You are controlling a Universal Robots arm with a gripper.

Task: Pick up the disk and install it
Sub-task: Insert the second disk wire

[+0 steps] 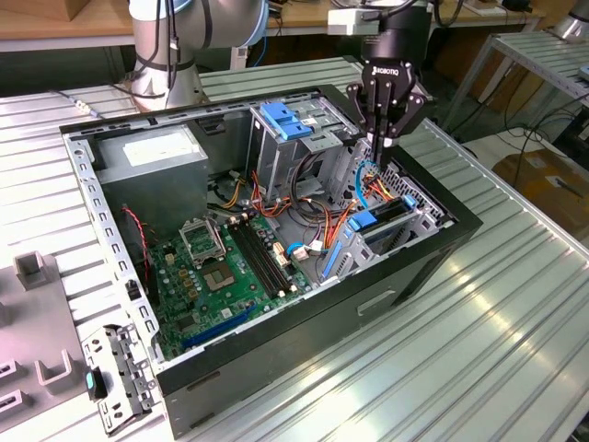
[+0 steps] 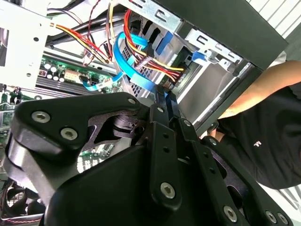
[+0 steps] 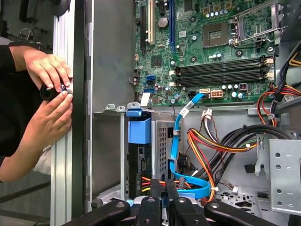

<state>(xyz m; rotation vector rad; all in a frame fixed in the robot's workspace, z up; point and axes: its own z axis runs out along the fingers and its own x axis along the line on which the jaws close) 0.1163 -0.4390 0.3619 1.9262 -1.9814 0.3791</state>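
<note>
The disk (image 1: 379, 224) stands on edge in the lower drive bay at the case's front corner, on the exterior view's right, with its blue side rail showing. In the first wrist view its blue rail tab (image 3: 139, 130) sticks up from the bay slot. My gripper (image 1: 384, 140) hangs just above that bay among the blue and orange cables. Its fingers are together with the blue cable between them in both wrist views, gripper (image 2: 165, 95) and gripper (image 3: 165, 187). It is a short way from the disk, not touching it.
The open computer case (image 1: 433, 241) lies on a ribbed metal table. Inside are a green motherboard (image 1: 216, 267), a grey power supply box (image 1: 152, 157), an upper cage with a blue latch (image 1: 285, 120) and loose cables (image 3: 207, 146). A person's hands (image 3: 49, 89) rest at the case's outer wall.
</note>
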